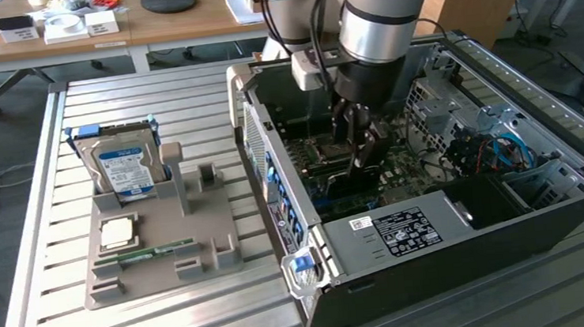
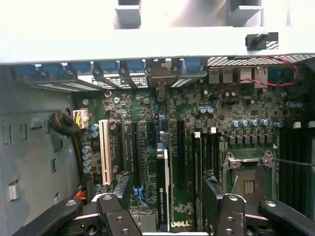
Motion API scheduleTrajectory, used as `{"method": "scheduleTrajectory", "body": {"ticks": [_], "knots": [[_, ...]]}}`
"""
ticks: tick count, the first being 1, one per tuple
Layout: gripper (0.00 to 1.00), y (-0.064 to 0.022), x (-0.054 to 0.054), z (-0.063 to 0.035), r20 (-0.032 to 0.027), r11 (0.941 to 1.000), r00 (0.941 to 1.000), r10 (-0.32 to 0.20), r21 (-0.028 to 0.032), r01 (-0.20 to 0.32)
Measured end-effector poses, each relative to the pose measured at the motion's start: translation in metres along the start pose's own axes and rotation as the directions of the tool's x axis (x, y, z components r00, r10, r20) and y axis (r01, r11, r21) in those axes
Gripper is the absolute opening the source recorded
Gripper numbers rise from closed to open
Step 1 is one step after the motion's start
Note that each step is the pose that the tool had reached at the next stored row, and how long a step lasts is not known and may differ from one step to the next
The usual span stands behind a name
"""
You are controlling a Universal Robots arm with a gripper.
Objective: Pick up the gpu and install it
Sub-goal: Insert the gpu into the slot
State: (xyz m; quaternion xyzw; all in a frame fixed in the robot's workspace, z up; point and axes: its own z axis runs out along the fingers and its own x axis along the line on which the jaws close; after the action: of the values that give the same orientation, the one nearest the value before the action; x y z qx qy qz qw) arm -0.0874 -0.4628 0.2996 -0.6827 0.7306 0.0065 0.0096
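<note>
The gpu (image 2: pixel 163 172) stands on edge in a motherboard slot inside the open computer case (image 1: pixel 550 212). It is a thin dark card with a green logo and a white label on its upper edge. My gripper (image 2: pixel 165 199) hangs directly over it, open, with one black finger (image 2: pixel 120 189) on each side of the card and a clear gap to both. In the exterior view the arm reaches down into the case and the gripper (image 1: pixel 364 161) sits low over the motherboard (image 1: pixel 403 166).
On the slatted table, a grey holder (image 1: pixel 158 262) carries a hard drive (image 1: pixel 125 170), a CPU (image 1: pixel 118 232) and a RAM stick (image 1: pixel 157 252). The power supply (image 1: pixel 404 231), case walls and drive cage hem in the arm. The CPU socket (image 2: pixel 248 182) lies beside the slots.
</note>
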Motion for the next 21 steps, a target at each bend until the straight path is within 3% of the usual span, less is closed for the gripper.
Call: {"method": "scheduleTrajectory", "body": {"ticks": [10,21], "knots": [[0.69,0.0,0.0,-0.0164,0.0003,1.0,1.0,-0.001,-0.0001,0.001],[0.69,-0.0001,-0.001,-0.0249,0.0015,0.9999,0.9999,-0.012,-0.0004,0.012]]}}
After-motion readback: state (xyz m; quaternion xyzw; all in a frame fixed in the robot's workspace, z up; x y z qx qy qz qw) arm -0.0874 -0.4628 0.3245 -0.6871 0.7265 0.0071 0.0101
